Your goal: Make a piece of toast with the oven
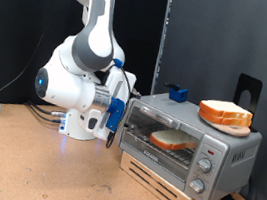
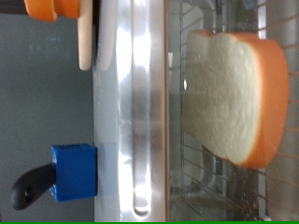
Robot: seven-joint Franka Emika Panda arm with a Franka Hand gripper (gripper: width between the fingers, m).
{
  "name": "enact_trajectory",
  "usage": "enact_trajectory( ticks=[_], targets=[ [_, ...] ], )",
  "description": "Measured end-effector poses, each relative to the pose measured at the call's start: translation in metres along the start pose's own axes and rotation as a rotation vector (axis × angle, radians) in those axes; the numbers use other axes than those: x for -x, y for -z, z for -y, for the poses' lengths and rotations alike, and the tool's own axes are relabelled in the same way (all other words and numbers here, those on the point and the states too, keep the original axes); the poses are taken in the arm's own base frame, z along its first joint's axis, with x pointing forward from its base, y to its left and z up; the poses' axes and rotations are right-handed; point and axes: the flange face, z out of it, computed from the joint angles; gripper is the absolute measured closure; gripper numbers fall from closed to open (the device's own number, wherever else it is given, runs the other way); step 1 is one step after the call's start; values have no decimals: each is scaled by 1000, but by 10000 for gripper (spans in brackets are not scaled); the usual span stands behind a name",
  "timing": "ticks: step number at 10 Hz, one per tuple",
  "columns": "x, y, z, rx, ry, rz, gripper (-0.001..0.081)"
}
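The silver-grey oven (image 1: 229, 148) stands on the exterior view's right, its knobs (image 1: 204, 163) on the right of its front. The piece of toast (image 1: 171, 139) lies flat on the wire rack inside, seen through the glass. My gripper (image 1: 119, 118), with a blue part, hangs at the left end of the oven's front, close to the door. The wrist view looks onto the oven's top (image 2: 47, 93), the shiny door bar (image 2: 140, 112) and the toast (image 2: 234, 93) on the rack. My fingers do not show in it.
A pile of identical bread slices (image 1: 224, 115) sits on the oven's top, also in the wrist view (image 2: 56, 9). A blue block (image 1: 178, 91) (image 2: 73, 173) sits at the oven's back edge. The oven rests on a wooden pallet (image 1: 162, 182). A black bracket (image 1: 246, 92) stands behind.
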Motion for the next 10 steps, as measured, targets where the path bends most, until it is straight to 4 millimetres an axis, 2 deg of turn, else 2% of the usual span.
enact_trajectory(
  ticks=[1,2,5,7,8,10],
  targets=[
    [5,-3,1,-24,8,64,-3],
    [3,-2,3,-39,40,98,-3],
    [-35,0,14,-10,153,52,-3],
    [-64,4,24,-17,211,-96,-3],
    [-71,4,26,-16,231,-132,-3],
    [-72,0,30,-73,232,-123,-3]
  ],
)
